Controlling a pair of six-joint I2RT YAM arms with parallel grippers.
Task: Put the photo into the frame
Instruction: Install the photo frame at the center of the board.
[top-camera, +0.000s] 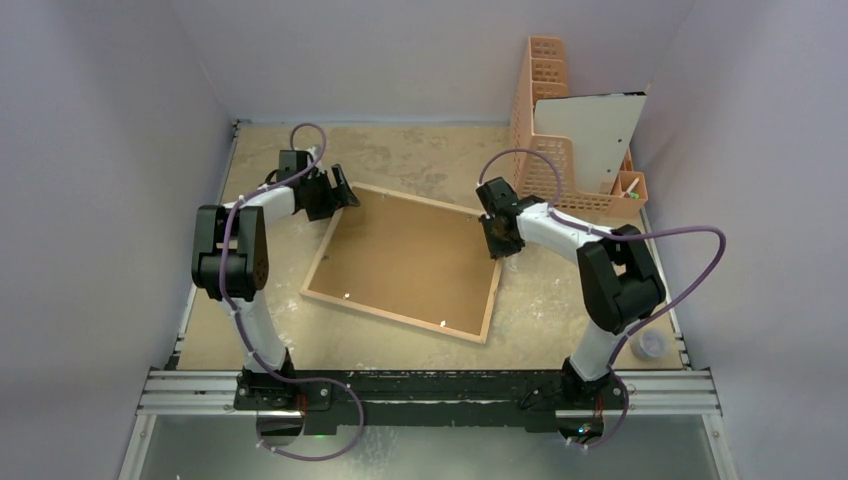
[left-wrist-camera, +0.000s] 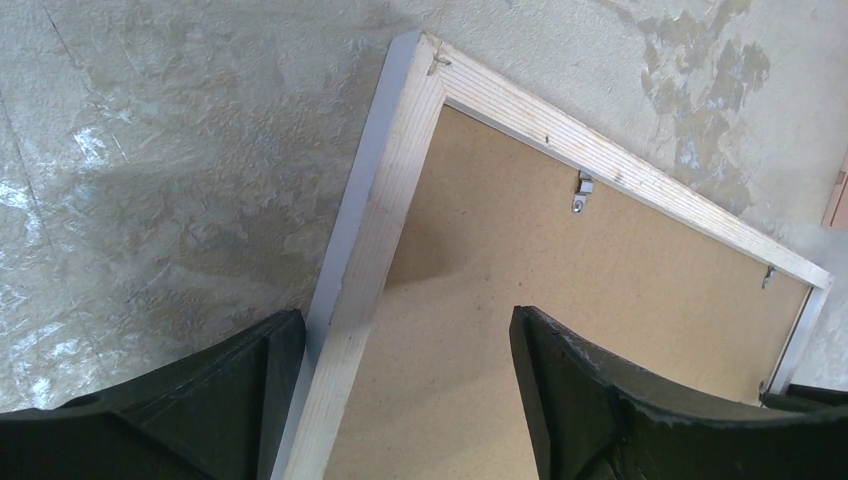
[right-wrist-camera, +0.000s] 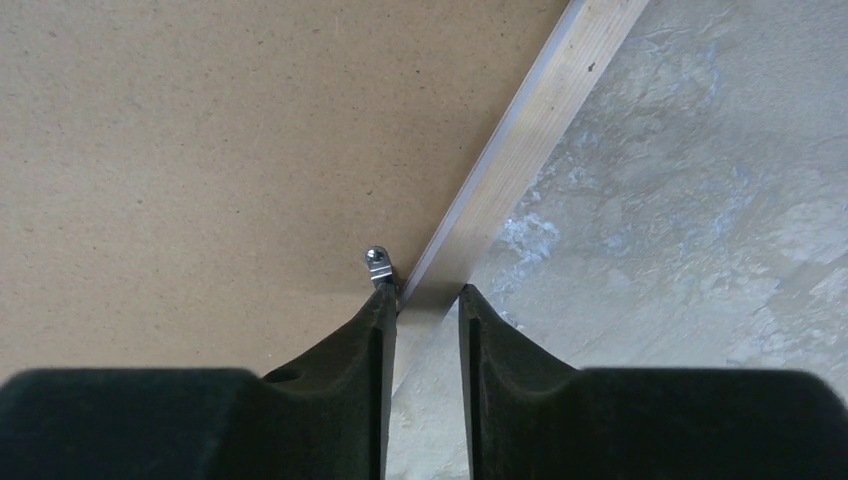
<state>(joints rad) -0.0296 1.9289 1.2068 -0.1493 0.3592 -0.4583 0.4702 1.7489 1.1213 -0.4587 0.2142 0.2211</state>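
The right gripper (right-wrist-camera: 425, 300) has its two black fingers close together, one on each side of the light wood rim. They look like they are pinching it, but the touching spot is hidden, so I am not fully sure. The tip of the finger at 9 o'clock sits right by a small silver metal clip (right-wrist-camera: 377, 262). That clip lies on the flat brown backing board (right-wrist-camera: 200, 150). The rim belongs to the big rectangle picture frame with a white front and a light wood back (top-camera: 318, 262). The picture frame lies flat in the middle of the sandy, scratched table (top-camera: 420, 155), back side up and turned a little. From above, the right gripper is at the frame's 2 o'clock edge. The left gripper (left-wrist-camera: 405, 325) has its fingers wide apart and holds nothing. It hangs over the frame's 11 o'clock corner. One finger is outside the rim over the table, and the other is over the brown board. Two more silver clips show along the far rim in that view. At the table's 1 o'clock corner stands an orange plastic basket with holes (top-camera: 545, 110), with a white flat sheet (top-camera: 590, 130) leaning in it. A small clear cup (top-camera: 650, 345) sits at the table's 4 o'clock edge.
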